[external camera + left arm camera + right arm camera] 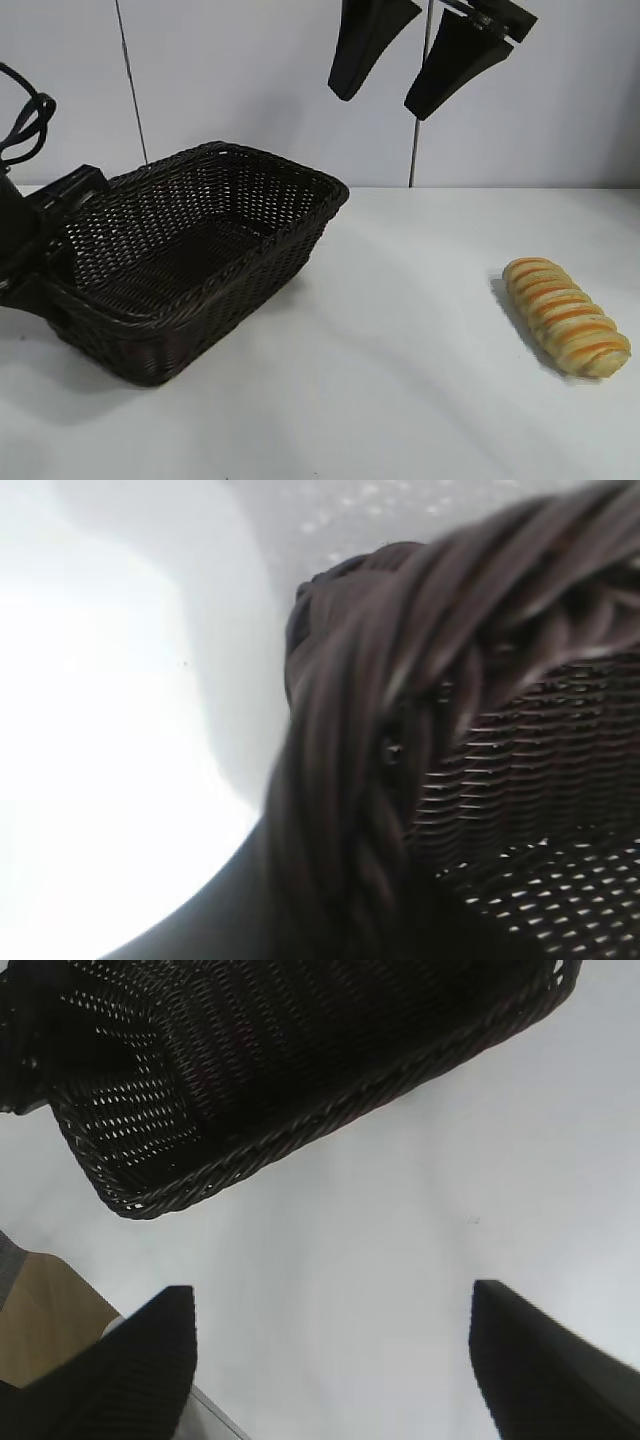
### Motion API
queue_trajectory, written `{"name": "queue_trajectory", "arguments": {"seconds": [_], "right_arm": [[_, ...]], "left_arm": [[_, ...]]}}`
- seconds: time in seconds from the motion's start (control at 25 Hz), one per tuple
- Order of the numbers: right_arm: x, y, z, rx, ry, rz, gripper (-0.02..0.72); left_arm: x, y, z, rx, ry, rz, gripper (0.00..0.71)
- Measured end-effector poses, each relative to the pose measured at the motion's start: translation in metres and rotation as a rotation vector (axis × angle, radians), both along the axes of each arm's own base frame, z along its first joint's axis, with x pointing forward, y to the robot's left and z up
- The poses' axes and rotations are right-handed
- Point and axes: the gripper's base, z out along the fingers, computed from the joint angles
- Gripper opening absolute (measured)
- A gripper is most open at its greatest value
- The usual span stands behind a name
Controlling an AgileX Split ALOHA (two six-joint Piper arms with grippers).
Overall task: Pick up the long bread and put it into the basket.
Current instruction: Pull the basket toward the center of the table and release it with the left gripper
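The long bread (pixel 566 315), golden-yellow with orange-brown ridges, lies on the white table at the right and shows in neither wrist view. The dark brown wicker basket (pixel 300 235) stands at the left, empty. My right gripper (pixel 381 106) hangs open and empty high above the table's middle, between basket and bread; its wrist view looks down at bare table between its fingertips (pixel 332 1295) and at the basket's rim (pixel 300 1125). My left gripper is at the basket's left end, in plain view over its rim; in the left wrist view the braided rim (pixel 400 680) runs right through its jaws.
The white tabletop (pixel 400 380) spreads between basket and bread. A pale wall with thin vertical lines stands behind. The table's edge and a brown floor (pixel 40 1320) show in the right wrist view.
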Motion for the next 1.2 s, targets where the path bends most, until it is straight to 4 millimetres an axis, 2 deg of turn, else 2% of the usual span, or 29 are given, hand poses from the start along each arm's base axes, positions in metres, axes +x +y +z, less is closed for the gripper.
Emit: {"name": "queue_trajectory", "arguments": {"seconds": [0.16, 0.48, 0.76, 1.0, 1.2], "right_arm": [[0.000, 0.000, 0.000, 0.000, 0.000, 0.000, 0.548], [0.000, 0.000, 0.000, 0.000, 0.000, 0.000, 0.548], [0.000, 0.000, 0.000, 0.000, 0.000, 0.000, 0.548], [0.000, 0.000, 0.000, 0.000, 0.000, -0.001, 0.548], [0.000, 0.000, 0.000, 0.000, 0.001, -0.002, 0.548]], "left_arm": [[0.009, 0.012, 0.012, 0.011, -0.023, -0.120, 0.099], [0.025, 0.022, 0.040, 0.011, -0.079, -0.347, 0.099], [0.050, 0.018, 0.035, 0.012, -0.013, -0.616, 0.099], [0.074, 0.014, 0.042, 0.010, -0.022, -0.858, 0.099], [0.093, 0.012, 0.038, 0.010, -0.032, -0.932, 0.099]]}}
